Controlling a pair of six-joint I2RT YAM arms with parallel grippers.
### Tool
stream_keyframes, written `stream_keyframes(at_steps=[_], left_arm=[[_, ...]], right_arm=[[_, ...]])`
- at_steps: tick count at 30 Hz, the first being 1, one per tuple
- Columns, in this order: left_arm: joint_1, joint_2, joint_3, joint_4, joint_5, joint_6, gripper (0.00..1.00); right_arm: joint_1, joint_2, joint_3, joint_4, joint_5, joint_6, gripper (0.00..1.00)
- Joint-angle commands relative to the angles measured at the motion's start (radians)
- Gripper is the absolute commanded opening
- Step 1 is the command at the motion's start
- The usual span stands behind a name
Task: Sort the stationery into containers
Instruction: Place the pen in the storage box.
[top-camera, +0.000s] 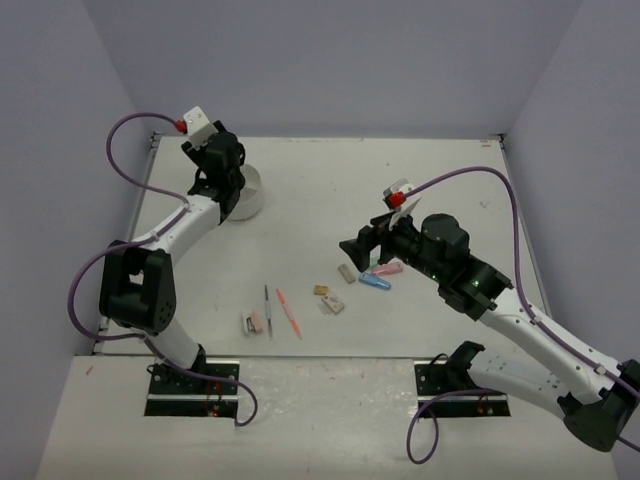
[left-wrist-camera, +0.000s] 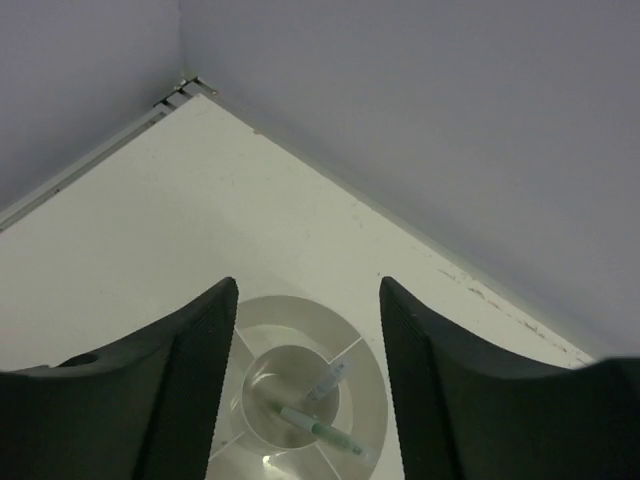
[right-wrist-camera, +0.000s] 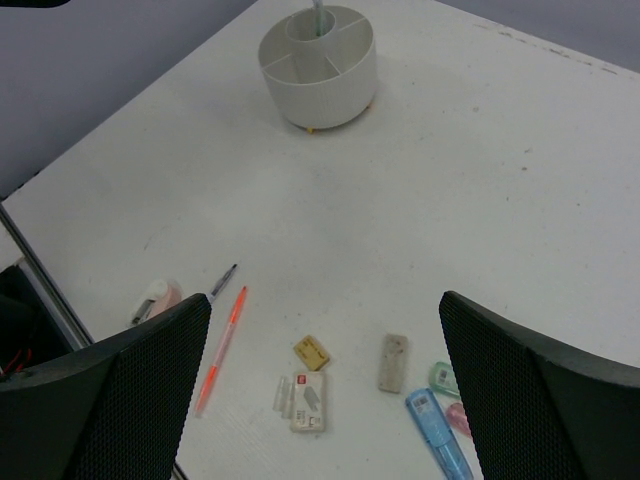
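The round white divided container (top-camera: 250, 196) stands at the back left. My left gripper (top-camera: 226, 186) hovers right over it, open and empty. In the left wrist view my left gripper (left-wrist-camera: 308, 292) frames the container (left-wrist-camera: 290, 308), which holds a green pen (left-wrist-camera: 320, 428) and a pale pen (left-wrist-camera: 328, 382) in its centre cup. My right gripper (top-camera: 357, 248) is open and empty above the loose stationery. The right wrist view shows my right gripper (right-wrist-camera: 325, 300) over an orange pen (right-wrist-camera: 222, 350), grey pen (right-wrist-camera: 222, 283), tan eraser (right-wrist-camera: 311, 352), grey eraser (right-wrist-camera: 393, 361), blue capsule (right-wrist-camera: 435, 435) and green capsule (right-wrist-camera: 443, 377).
A small white staple box (right-wrist-camera: 309, 401) lies by the tan eraser. A pink and white piece (right-wrist-camera: 155, 298) lies left of the pens. A pink capsule (right-wrist-camera: 458, 418) sits beside the blue one. Walls close the table at the back and sides.
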Motion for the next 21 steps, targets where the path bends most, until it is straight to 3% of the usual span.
stream_keyframes(at_steps=[1, 2, 5, 10, 14, 17, 19, 21], left_arm=[[0.012, -0.015, 0.027, -0.053, 0.079, -0.041, 0.78], [0.012, -0.033, 0.04, -0.077, 0.104, -0.05, 0.86], [0.011, -0.114, 0.124, -0.256, 0.17, -0.107, 0.99], [0.011, -0.347, 0.252, -0.553, 0.403, -0.182, 1.0], [0.011, -0.623, 0.123, -0.626, 0.453, -0.2, 1.0], [0.012, -0.786, -0.007, -0.697, 0.431, -0.178, 1.0], [0.012, -0.856, -0.054, -0.752, 0.422, -0.144, 1.0], [0.012, -0.881, -0.087, -0.805, 0.45, -0.103, 1.0]], right_arm=[[-0.002, 0.022, 0.008, 0.035, -0.013, 0.01, 0.99], [-0.002, 0.033, 0.009, 0.037, -0.012, 0.009, 0.99], [-0.002, 0.079, 0.022, 0.043, 0.0, 0.026, 0.99], [0.0, 0.285, 0.136, -0.022, -0.022, 0.118, 0.99], [0.071, 0.438, 0.257, -0.14, 0.065, 0.268, 0.98], [0.184, 0.597, 0.377, -0.249, 0.219, 0.343, 0.94], [0.249, 0.686, 0.443, -0.356, 0.274, 0.377, 0.87], [0.29, 0.762, 0.477, -0.399, 0.278, 0.405, 0.73]])
